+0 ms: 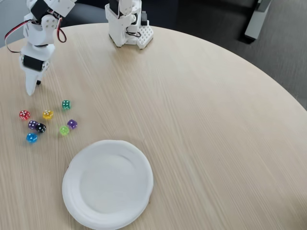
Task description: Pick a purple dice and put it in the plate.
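Fixed view: tiny translucent cubes with white pips clustered at left, among them the purple dice (72, 124), beside a lime die (64, 130), close to the gripper. Below, a round, smooth white plate (107, 183), shallow-rimmed. Pale wood-grain round table (206, 124); dark floor beyond. White gripper (31, 90) pointing down above the cluster, fingers partly open, holding nothing.
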Robot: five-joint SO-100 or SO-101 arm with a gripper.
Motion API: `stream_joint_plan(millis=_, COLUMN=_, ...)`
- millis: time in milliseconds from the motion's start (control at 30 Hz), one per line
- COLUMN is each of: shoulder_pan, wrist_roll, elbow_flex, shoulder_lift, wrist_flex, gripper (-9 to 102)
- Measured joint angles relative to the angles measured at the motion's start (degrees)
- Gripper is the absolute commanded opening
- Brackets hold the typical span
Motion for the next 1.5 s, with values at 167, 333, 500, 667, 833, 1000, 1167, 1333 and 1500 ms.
stream_joint_plan(millis=167, shoulder_pan=0.00, wrist_roll=-0.79, elbow_flex=0.00, shoulder_lift=-0.09, wrist_flex=0.00, gripper=17)
stream_joint_plan(millis=333, shoulder_pan=0.44, wrist_roll=-1.58, elbow_flex=0.00, shoulder_lift=-0.09, wrist_flex=0.00, gripper=16)
stream_joint_plan(millis=500, shoulder_pan=1.05, wrist_roll=-1.58, elbow_flex=0.00, shoulder_lift=-0.09, wrist_flex=-0.09, gripper=16)
stream_joint_plan(millis=667, shoulder_pan=4.57, wrist_roll=-3.43, elbow_flex=0.00, shoulder_lift=-0.26, wrist_flex=-0.44, gripper=16)
stream_joint_plan(millis=833, shoulder_pan=6.15, wrist_roll=-4.66, elbow_flex=0.00, shoulder_lift=-0.26, wrist_flex=-0.44, gripper=16)
stream_joint_plan(millis=1000, shoulder_pan=6.15, wrist_roll=-4.92, elbow_flex=0.00, shoulder_lift=-0.26, wrist_flex=-0.44, gripper=16)
stream_joint_plan(millis=1167, shoulder_pan=6.15, wrist_roll=-5.01, elbow_flex=0.00, shoulder_lift=-0.26, wrist_flex=-0.44, gripper=11)
stream_joint_plan(millis=1333, shoulder_pan=6.15, wrist_roll=-5.01, elbow_flex=0.00, shoulder_lift=-0.26, wrist_flex=-0.44, gripper=6)
stream_joint_plan(millis=1500, shoulder_pan=6.15, wrist_roll=-5.01, elbow_flex=0.00, shoulder_lift=-0.26, wrist_flex=-0.44, gripper=3)
